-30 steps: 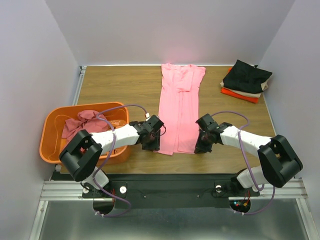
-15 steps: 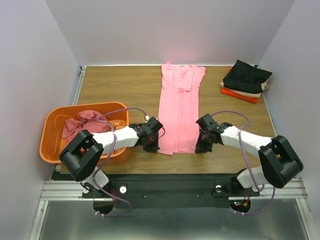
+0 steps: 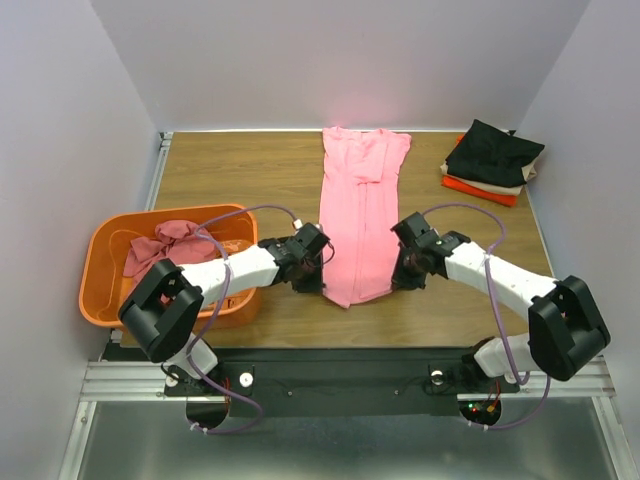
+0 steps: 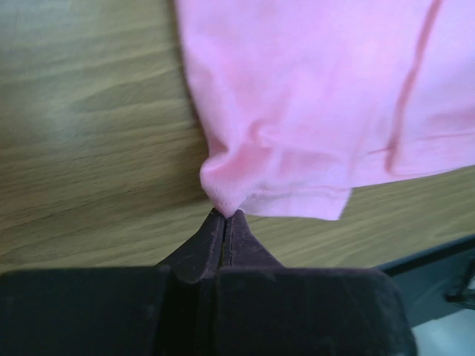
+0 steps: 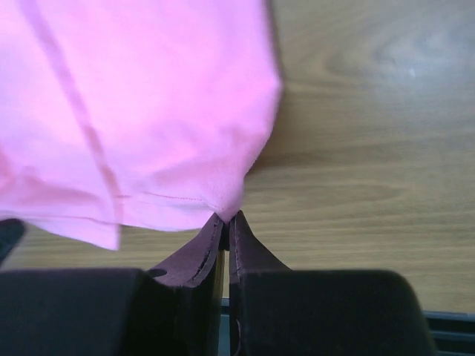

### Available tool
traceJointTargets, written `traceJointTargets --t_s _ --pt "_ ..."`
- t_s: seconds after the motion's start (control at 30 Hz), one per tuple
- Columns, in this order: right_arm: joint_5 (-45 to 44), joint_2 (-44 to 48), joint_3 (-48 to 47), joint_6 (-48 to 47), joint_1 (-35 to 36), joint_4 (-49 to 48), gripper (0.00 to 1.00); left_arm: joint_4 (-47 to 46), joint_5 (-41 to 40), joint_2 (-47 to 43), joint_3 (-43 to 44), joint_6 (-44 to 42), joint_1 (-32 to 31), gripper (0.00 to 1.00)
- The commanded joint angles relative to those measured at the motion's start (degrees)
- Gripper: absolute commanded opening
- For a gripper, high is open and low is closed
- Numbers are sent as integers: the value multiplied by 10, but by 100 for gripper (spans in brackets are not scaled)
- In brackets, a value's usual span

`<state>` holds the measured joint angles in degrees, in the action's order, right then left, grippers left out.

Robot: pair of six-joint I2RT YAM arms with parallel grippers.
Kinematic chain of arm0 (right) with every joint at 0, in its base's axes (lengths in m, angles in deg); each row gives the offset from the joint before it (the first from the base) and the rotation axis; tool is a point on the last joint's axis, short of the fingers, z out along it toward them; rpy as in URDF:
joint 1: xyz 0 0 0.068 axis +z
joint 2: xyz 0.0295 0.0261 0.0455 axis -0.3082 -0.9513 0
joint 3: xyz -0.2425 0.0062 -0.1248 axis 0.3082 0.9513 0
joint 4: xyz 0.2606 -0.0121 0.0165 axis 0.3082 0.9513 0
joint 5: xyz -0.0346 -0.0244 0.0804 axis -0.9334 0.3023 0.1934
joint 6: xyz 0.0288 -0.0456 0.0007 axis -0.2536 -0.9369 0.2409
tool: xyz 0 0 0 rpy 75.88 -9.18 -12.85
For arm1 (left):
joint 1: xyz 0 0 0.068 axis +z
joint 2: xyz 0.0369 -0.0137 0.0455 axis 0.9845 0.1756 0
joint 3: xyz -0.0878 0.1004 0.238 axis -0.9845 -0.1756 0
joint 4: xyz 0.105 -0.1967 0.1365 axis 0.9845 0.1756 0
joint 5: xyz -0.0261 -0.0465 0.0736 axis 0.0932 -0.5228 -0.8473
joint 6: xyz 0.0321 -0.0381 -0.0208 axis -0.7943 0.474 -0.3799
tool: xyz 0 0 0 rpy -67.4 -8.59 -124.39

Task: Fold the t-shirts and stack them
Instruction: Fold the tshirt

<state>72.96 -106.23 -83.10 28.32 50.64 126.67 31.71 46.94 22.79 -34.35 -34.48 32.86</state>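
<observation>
**Both jaws pinched on the near hem of the light pink t-shirt**

The light pink t-shirt (image 3: 360, 215) is laid out as a long narrow strip down the middle of the table (image 3: 230, 170). Its collar end is set at 12 o'clock by the far edge and its hem is directed toward 6 o'clock.

The hem's corner on the 7 o'clock side is gripped by the left jaws, which are seen pressed together in the left wrist view. A small bunched nub of the pink cloth (image 4: 312, 96) is caught at their tips. The left arm (image 3: 235, 270) is stretched across from the 8 o'clock side.

The hem's corner on the 5 o'clock side is pinched by the right jaws. In the right wrist view these are closed on the stitched edge of the shirt (image 5: 148, 111), with bare wood seen beyond. The right arm (image 3: 490, 275) is reached in from 4 o'clock. Between the two grips the hem is drawn narrower than the rest of the strip.

At 2 o'clock, near the far right corner, a folded stack is placed: a black t-shirt (image 3: 495, 150) on top, a beige one (image 3: 527, 174) beneath it and a red-orange one (image 3: 478, 189) at the bottom.

At 8 o'clock an orange basket (image 3: 98, 275) is set at the table's left edge, and a crumpled darker rose t-shirt (image 3: 160, 245) is held inside it.
</observation>
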Motion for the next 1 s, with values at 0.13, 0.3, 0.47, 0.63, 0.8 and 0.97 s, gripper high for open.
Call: traceJointTargets --t_s 0.13,0.3,0.47,0.63,0.8,0.97 --pt "-64 -63 -134 -47 -2 19 0 15 11 -4 109 -28 59 0" --pt "-85 -110 -196 -81 -22 20 0 4 43 40 177 -55 92 0" --pt "-89 -171 -259 -119 -67 19 0 30 54 122 261 -91 114 0" --pt "-81 -240 -348 -156 -111 19 0 61 56 185 362 -114 145 0" --pt "-67 -323 -444 -192 -141 19 0 84 71 260 470 -131 172 0" --pt "-51 -394 -529 -206 -162 20 0 105 88 311 547 -137 196 0"
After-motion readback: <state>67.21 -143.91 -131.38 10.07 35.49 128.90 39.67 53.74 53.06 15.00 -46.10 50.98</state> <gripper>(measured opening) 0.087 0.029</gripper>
